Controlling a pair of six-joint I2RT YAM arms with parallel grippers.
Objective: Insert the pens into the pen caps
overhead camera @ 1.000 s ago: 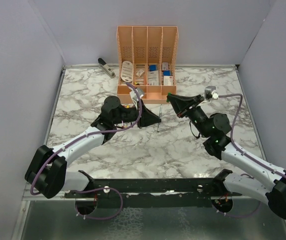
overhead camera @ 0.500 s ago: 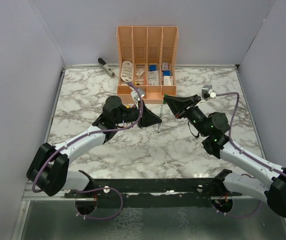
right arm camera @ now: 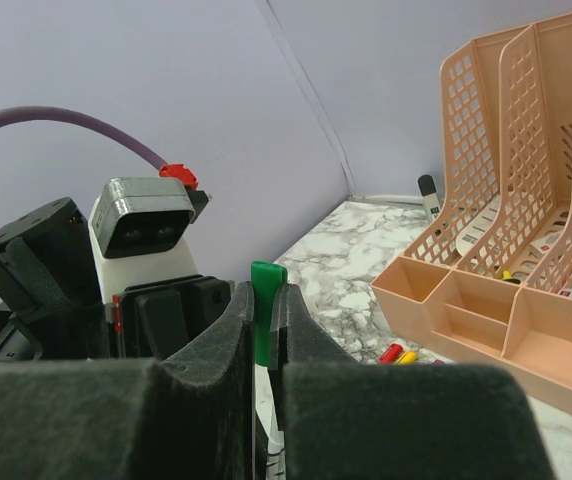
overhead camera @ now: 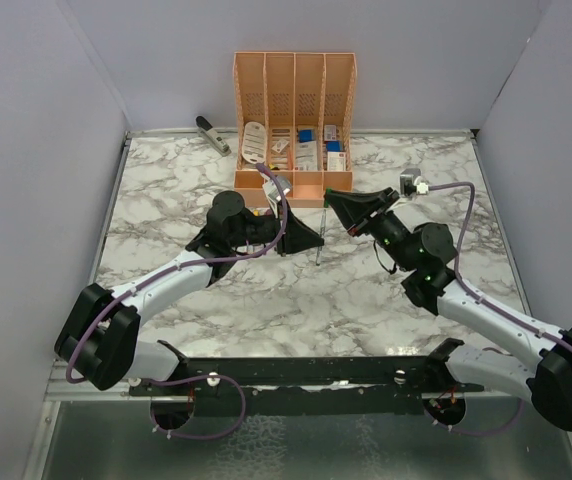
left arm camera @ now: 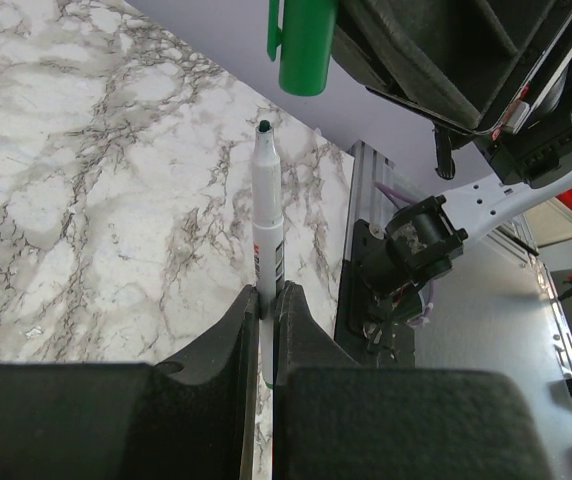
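- As we read from the left, the left gripper (left arm camera: pixel 266 305) has its two black padded fingers pressed tight on the lower barrel of a thin pale grey-white pen (left arm camera: pixel 266 215), held above the grey-veined white marble table (left arm camera: pixel 86 200).
- That pen's long axis runs straight out past the fingertips, with its small dark green tip bare and leading.
- Just beyond the tip, and not touching it, hangs a short bright green plastic pen cap (left arm camera: pixel 304 45). Its axis is nearly parallel to the pen's, but in the left wrist view it sits a little to the right of the pen's line. We judge the end facing the tip to be its mouth.
- Across the gap, the right gripper (right arm camera: pixel 263 300) pinches that cap by its sides between its own dark pads.
- We judge that the coming move turns on that small sideways offset: line up the two axes first, then close along them. Both arms are about equally near.
- Behind the grippers stands a peach slatted plastic desk organiser (right arm camera: pixel 506 200), with a tiny red cap (right arm camera: pixel 391 352) and a yellow cap (right arm camera: pixel 407 357) lying at its foot.
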